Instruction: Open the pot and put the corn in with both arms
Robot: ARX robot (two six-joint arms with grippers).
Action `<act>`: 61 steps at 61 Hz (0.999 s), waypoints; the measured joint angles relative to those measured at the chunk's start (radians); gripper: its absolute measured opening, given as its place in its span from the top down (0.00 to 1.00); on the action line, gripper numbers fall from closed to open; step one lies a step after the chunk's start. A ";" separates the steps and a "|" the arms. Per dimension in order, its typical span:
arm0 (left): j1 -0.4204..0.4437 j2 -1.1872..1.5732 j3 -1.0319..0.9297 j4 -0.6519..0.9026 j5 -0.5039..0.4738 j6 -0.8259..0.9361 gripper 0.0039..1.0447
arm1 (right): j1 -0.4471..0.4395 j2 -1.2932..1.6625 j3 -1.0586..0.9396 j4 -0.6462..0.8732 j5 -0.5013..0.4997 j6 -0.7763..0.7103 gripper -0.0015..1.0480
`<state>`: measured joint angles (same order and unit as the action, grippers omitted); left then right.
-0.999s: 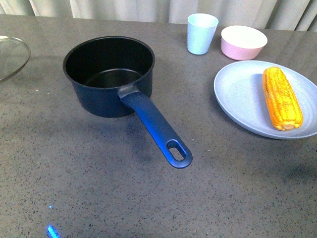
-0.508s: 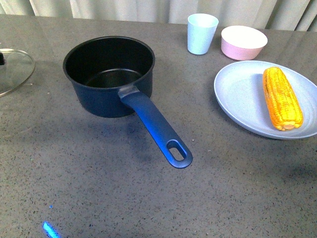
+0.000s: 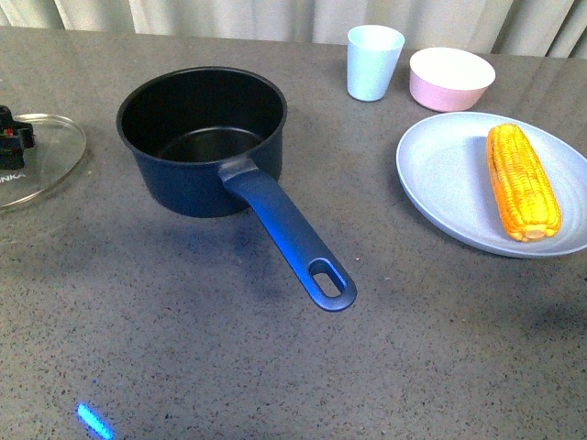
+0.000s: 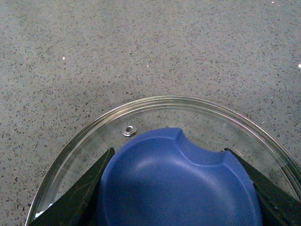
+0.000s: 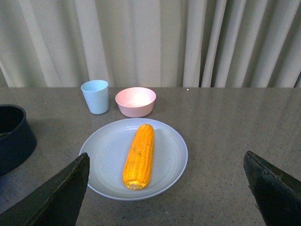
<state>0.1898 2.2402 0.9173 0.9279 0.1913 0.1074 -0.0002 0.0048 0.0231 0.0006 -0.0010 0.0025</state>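
The dark blue pot (image 3: 179, 188) stands uncovered at centre left, black and empty inside, its long handle (image 3: 289, 234) pointing toward me. Its glass lid (image 3: 50, 156) is at the far left, away from the pot. My left gripper (image 3: 11, 142) is shut on the lid's blue knob (image 4: 178, 169), with one black finger (image 4: 80, 195) on each side. The yellow-orange corn (image 3: 521, 181) lies on a pale blue plate (image 3: 440, 174) at the right. In the right wrist view my right gripper (image 5: 167, 197) is open, short of the corn (image 5: 139, 155), holding nothing.
A light blue cup (image 3: 374, 62) and a pink bowl (image 3: 451, 78) stand at the back, behind the plate. Curtains hang beyond the table's far edge. The pot's side (image 5: 14, 139) shows at the edge of the right wrist view.
The lid has moved right, further into the front view, and the left gripper holding it now shows at the left edge. Pot, corn and plate have not moved.
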 joint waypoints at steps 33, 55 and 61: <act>-0.006 0.050 -0.007 0.058 0.012 0.016 0.44 | 0.000 0.000 0.000 0.000 0.000 0.000 0.09; -0.006 0.062 0.000 0.064 0.022 0.021 0.24 | 0.000 0.000 0.000 0.000 0.000 0.000 0.09; -0.001 0.062 -0.002 0.066 0.023 0.023 0.09 | 0.000 0.000 0.000 0.000 0.000 0.000 0.09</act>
<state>0.1886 2.3024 0.9157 0.9943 0.2146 0.1303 -0.0002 0.0048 0.0231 0.0006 -0.0010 0.0025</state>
